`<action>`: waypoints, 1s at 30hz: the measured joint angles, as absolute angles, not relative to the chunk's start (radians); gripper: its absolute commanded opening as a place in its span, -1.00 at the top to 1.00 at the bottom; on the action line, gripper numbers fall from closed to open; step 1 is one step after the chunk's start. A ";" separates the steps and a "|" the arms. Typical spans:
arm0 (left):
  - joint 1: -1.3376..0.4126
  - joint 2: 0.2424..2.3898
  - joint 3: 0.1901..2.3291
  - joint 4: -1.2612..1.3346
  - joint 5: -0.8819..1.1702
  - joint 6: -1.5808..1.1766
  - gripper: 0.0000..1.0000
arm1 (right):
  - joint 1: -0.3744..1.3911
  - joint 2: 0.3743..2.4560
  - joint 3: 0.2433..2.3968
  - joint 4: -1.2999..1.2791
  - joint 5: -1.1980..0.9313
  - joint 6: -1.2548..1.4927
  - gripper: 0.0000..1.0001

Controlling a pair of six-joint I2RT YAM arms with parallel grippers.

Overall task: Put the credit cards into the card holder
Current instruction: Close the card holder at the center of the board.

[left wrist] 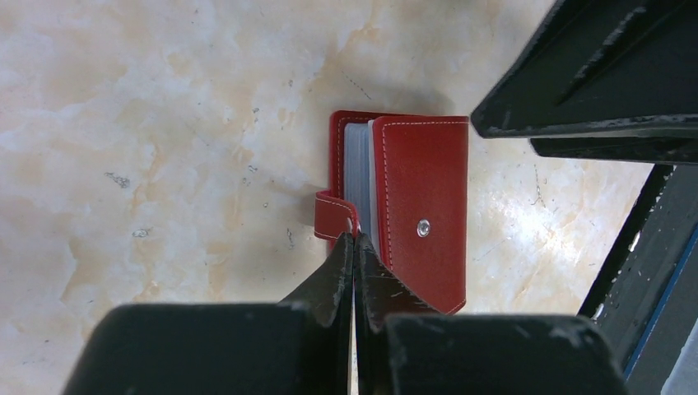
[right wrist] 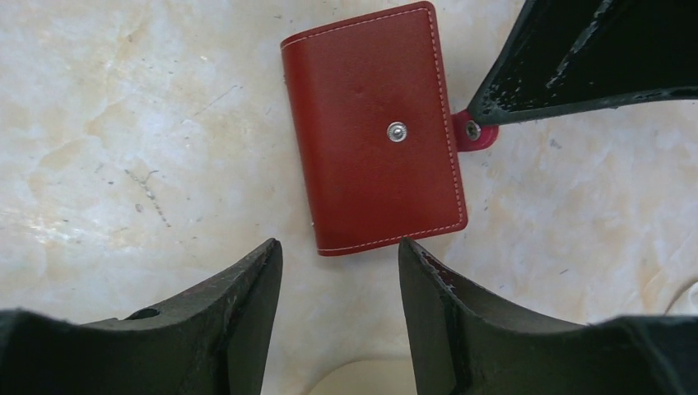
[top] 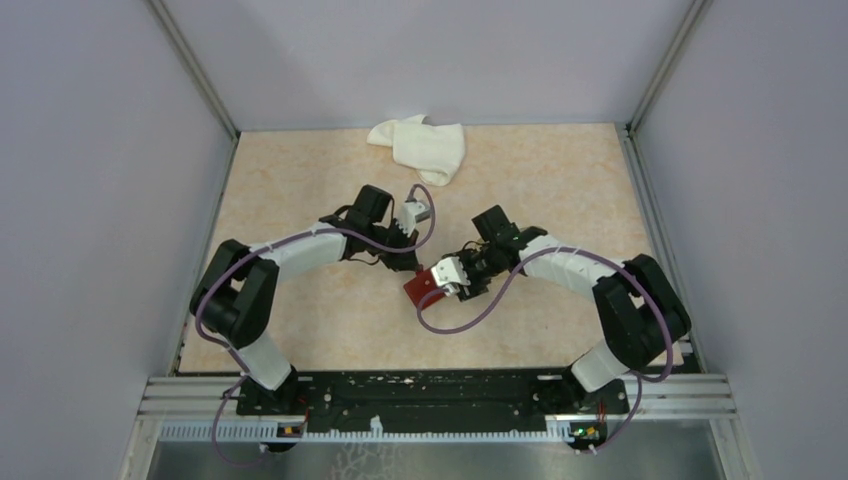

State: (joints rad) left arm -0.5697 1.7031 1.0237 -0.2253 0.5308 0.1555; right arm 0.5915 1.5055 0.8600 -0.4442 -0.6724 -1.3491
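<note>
1. The small dark red leather-like card holder [right wrist: 370,132] lies flat on the table just ahead of the right gripper [right wrist: 337,262]. Its long axis runs away from that hand, roughly along the line of reach and skewed a little.
2. The right gripper's black fingers [right wrist: 247,304] are spread wide, one towards each side of the holder's near short edge, and clear of it (hovering, I'd judge, not touching).
3. The left gripper [left wrist: 355,243] faces the holder from the other side. Its fingers are pressed together with no gap showing, tips right at the short red snap tab [left wrist: 332,216] jutting from one long edge. I cannot tell whether a sliver of tab is nipped between them.
4. So the left hand is the nearer one. From it the holder lies straight ahead and slightly right, lengthwise along its fingers.
5. The silver stud [left wrist: 423,228] sits bare and the cover stands a little ajar, showing pale sleeve edges [left wrist: 355,173]. My guess is that opening comes next, and that turns on the tab being on the left hand's side while the right hand steadies the body.
6. I see no loose credit cards in any view.
7. The beige marbled table top [top: 560,190] looks smooth, so the holder may slide when tugged. A crumpled white cloth [top: 420,148] lies well beyond both hands. Plain grey walls [top: 90,200] close in the sides and back.
</note>
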 measured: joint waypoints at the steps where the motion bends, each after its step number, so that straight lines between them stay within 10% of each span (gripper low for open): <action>1: -0.570 1.701 1.020 -0.225 0.533 0.159 1.00 | 0.592 1.515 0.867 -0.444 -0.676 -1.364 -0.03; 18: -0.588 1.613 0.936 -0.183 0.540 0.207 1.00 | 0.648 1.666 0.944 -0.330 -0.683 -1.205 0.84; 25: -0.589 1.601 0.894 -0.142 0.543 0.207 1.00 | 0.620 1.626 0.899 -0.291 -0.737 -1.206 0.27; 30: -0.589 1.597 0.875 -0.121 0.554 0.207 1.00 | 0.611 1.589 0.858 -0.300 -0.754 -1.305 0.27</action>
